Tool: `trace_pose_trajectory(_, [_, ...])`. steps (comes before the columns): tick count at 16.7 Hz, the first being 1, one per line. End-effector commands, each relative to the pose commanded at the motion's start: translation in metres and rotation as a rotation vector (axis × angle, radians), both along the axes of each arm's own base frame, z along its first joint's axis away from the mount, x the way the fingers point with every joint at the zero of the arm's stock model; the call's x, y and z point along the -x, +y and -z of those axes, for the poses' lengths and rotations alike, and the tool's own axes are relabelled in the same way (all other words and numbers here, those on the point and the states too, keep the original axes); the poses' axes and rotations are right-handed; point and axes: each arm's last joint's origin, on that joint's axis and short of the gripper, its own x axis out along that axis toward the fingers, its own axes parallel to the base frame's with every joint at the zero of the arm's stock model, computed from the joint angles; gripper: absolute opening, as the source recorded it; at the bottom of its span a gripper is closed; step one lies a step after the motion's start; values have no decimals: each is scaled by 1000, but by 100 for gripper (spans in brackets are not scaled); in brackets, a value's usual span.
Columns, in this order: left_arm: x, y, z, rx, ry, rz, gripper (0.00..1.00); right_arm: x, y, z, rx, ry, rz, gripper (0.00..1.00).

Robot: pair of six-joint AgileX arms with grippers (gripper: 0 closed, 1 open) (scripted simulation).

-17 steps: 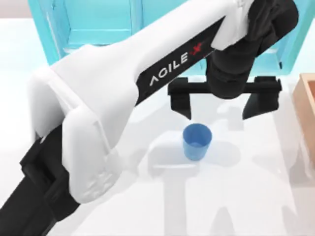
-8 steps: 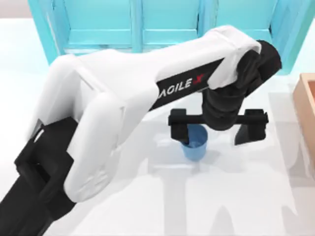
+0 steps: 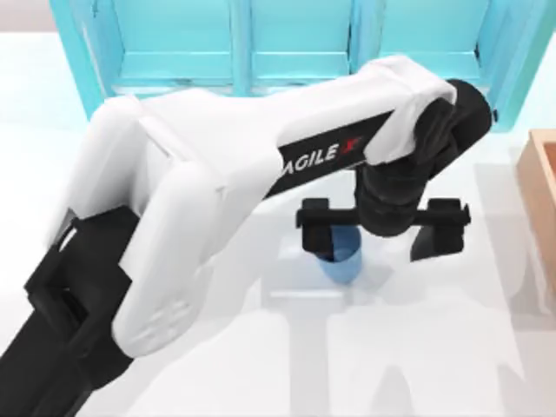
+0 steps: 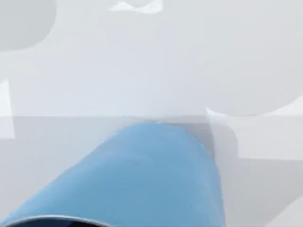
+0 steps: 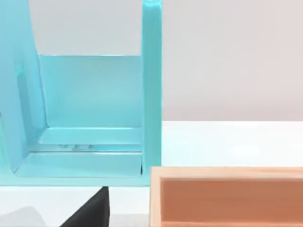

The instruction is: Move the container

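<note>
one small blue container (image 3: pixel 341 259) stands upright on the white table (image 3: pixel 417 347) in front of the turquoise shelf unit (image 3: pixel 261 43), with the left gripper (image 3: pixel 378 236) spread wide around it, one finger (image 3: pixel 317 233) touching its rim, a tan wooden box (image 3: pixel 540 187) well apart at right

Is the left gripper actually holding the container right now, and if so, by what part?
Nothing is held yet. The left gripper is open, its fingers spread wide; one finger stands at the rim of the container, the other well clear of it.
</note>
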Motion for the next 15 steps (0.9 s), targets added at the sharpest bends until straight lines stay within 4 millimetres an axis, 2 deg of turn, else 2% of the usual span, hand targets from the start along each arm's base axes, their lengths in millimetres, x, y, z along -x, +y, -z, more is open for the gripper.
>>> trace_pose_trajectory(11, [0, 0, 0, 0, 0, 0, 2, 0, 0, 0, 0, 0, 0, 100])
trace_pose_trajectory(15, [0, 0, 0, 0, 0, 0, 0, 0, 0, 0, 0, 0, 0, 100])
